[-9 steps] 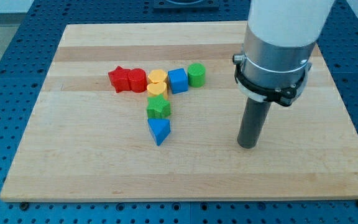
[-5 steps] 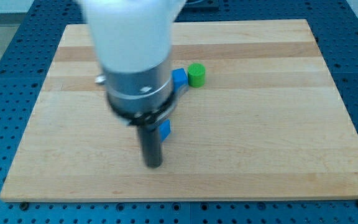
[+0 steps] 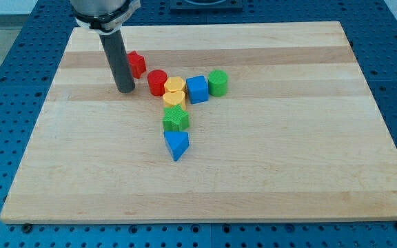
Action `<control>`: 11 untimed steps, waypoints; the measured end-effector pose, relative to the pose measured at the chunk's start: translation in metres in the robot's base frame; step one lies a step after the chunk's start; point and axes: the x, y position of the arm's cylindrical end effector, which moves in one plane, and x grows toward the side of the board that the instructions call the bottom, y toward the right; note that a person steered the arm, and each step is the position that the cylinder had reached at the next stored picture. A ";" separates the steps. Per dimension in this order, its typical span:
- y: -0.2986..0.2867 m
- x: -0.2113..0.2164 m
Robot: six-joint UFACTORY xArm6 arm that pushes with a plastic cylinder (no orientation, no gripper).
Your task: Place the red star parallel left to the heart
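Your small red plastic star block (image 3: 136, 64), near the board's top-left corner, looks light and slippery; push its flank. My tip (image 3: 125, 89), a bare rod without jaws, sits just beside it.

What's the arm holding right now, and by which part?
Nothing is held. My tip has no jaws; it rests on the board, left of the red star, the rod partly hiding the star.
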 end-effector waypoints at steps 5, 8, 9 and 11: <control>0.062 -0.086; 0.032 -0.105; -0.019 -0.101; -0.029 0.034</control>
